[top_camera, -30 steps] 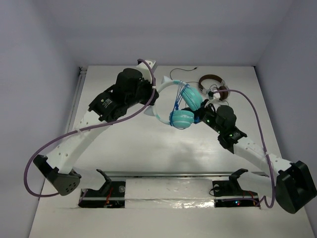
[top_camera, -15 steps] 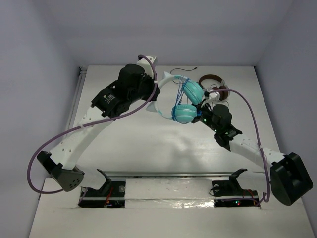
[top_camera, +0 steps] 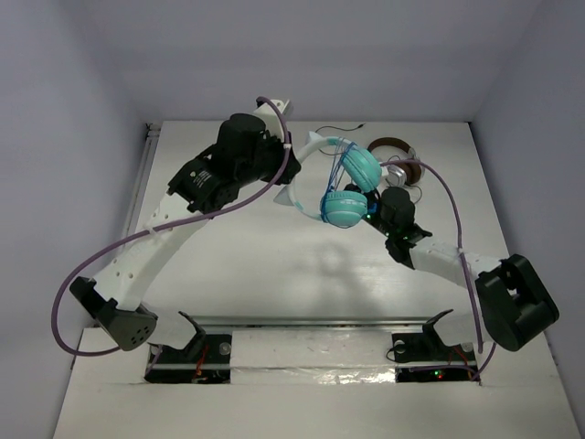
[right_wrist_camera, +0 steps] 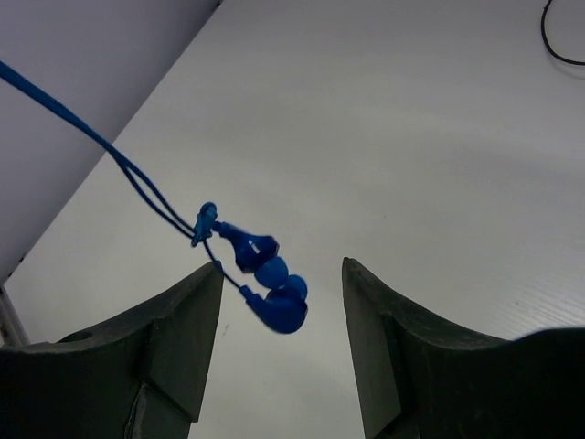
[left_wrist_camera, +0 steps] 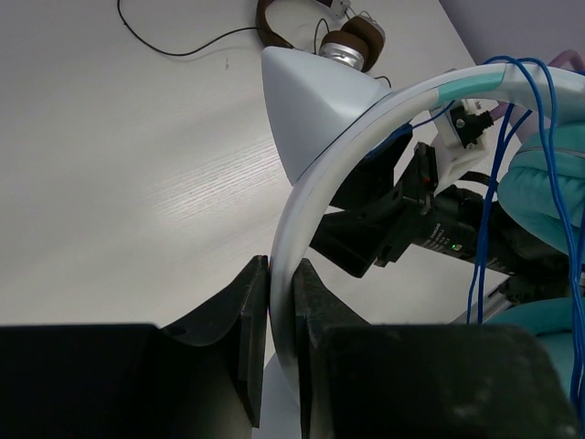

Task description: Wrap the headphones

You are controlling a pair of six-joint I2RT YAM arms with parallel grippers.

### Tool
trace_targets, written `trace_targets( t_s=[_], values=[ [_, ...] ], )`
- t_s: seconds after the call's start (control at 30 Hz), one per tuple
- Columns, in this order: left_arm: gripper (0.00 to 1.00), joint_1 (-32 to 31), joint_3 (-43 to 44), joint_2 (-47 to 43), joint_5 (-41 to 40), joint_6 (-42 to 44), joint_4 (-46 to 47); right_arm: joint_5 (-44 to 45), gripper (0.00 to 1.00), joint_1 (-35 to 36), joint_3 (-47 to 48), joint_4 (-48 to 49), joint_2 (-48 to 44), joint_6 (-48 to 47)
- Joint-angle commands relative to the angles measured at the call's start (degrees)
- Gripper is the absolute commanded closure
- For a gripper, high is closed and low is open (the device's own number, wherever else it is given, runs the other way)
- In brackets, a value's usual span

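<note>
**Teal headphones held off the bench by their headband**

The teal over-ear headphones with round earcups and a mostly white headband (top_camera: 345, 187) hang above the white bench (top_camera: 265, 265), toward its far middle, between the two arms. The left jaws are pressed together on the headband (left_wrist_camera: 291, 274), pinching it edge-on. In the top view the band arcs from that grip away and to the right. The two earcups sit at its right end, one farther and one nearer, so the long axis runs roughly left to right.

Strands of the thin blue cable (right_wrist_camera: 55, 107) cross the band and the earcups; the number of turns cannot be counted. The right jaws stand spread, and the thick blue end of the cable (right_wrist_camera: 270, 279) dangles in the gap, apparently touching neither finger.

Just beyond lie brown-and-silver headphones (top_camera: 395, 155) with a thin black cable (left_wrist_camera: 174, 44). They are partly hidden in the top view and cut off by the frame edge in the left wrist view. Any print on either set is too small to read.
</note>
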Motion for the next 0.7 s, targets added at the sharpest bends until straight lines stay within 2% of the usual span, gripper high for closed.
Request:
trace_targets(
  t_s=[0.0,0.3,0.5,0.57,0.63,0.67],
  values=[
    [1.0,0.54,4.29,-0.41,2.36,-2.38,4.06,2.1,0.39,-0.49,1.98,5.75,0.4,-1.69],
    [1.0,0.54,3.5,-0.41,3.58,-2.91,4.06,6.14,0.37,-0.49,1.63,9.79,0.66,-1.95],
    [1.0,1.6,2.97,-0.32,5.6,-3.61,4.76,4.74,0.4,-0.49,1.37,14.54,1.63,-1.52],
    [1.0,1.6,3.5,-0.41,6.04,-3.7,4.59,4.48,0.43,-0.49,1.28,16.2,2.42,-0.99],
    [1.0,2.13,3.5,-0.67,6.13,-3.61,4.06,3.78,0.54,-0.49,1.28,16.48,2.86,-0.81],
    [1.0,2.82,3.59,-0.76,6.48,-3.61,3.97,3.43,0.56,-0.49,1.37,16.82,3.03,-0.72]
  ],
)
